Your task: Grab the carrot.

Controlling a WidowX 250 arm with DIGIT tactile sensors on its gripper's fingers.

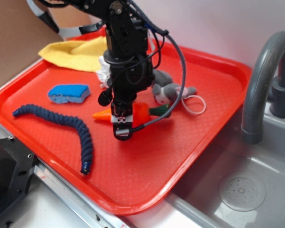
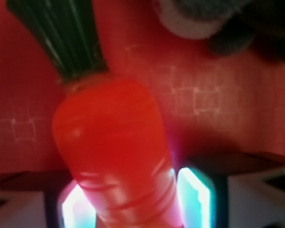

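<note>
The orange carrot (image 1: 141, 111) lies on the red tray (image 1: 189, 137), tip to the left and green stub to the right. My gripper (image 1: 123, 124) has come down over its middle, and the front finger hides that part. In the wrist view the carrot (image 2: 111, 137) fills the space between the two lit pads (image 2: 195, 199), which sit on either side of its narrower part. My gripper (image 2: 135, 204) is closing on the carrot, which still rests on the tray.
A grey plush mouse (image 1: 168, 92) lies just behind the carrot's green end. A blue sponge (image 1: 68, 93), a dark blue rope (image 1: 61, 123) and a yellow cloth (image 1: 76, 52) sit on the tray's left. A sink (image 1: 237, 190) and grey faucet (image 1: 261, 85) are at the right.
</note>
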